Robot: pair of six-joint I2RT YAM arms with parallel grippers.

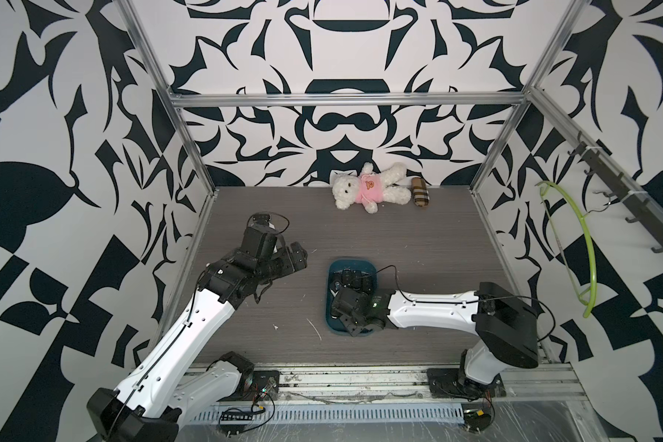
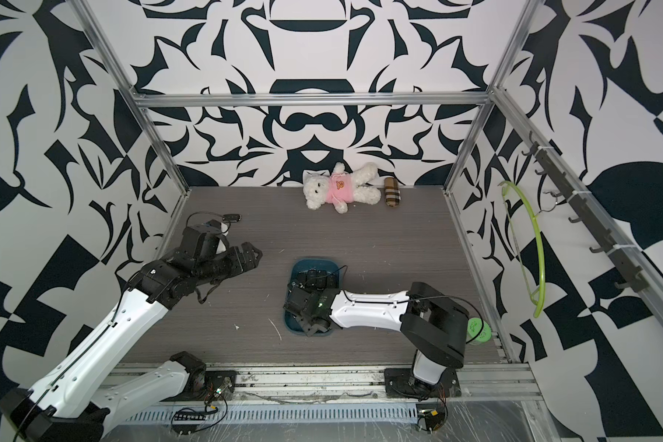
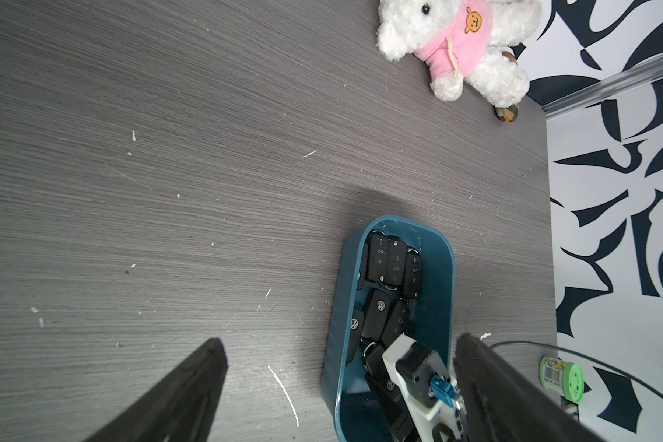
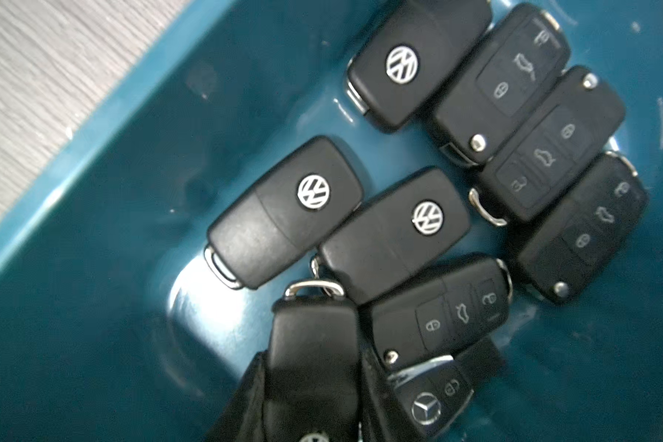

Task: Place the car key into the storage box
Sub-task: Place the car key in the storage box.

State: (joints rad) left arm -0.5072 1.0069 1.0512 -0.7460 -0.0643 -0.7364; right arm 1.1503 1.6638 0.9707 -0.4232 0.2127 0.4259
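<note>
Right end effector [image 4: 312, 386] grips car key [image 4: 311, 336] inside storage box [image 4: 112, 172].

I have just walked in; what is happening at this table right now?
The right gripper holds a black car key inside the teal storage box, jaws closed on it, not yet released. Several other key fobs already lie in the box. The left gripper hangs open and empty over the table, off to the side of the box.

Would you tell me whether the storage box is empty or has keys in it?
Not empty: the storage box holds several black key fobs lying on its floor.
</note>
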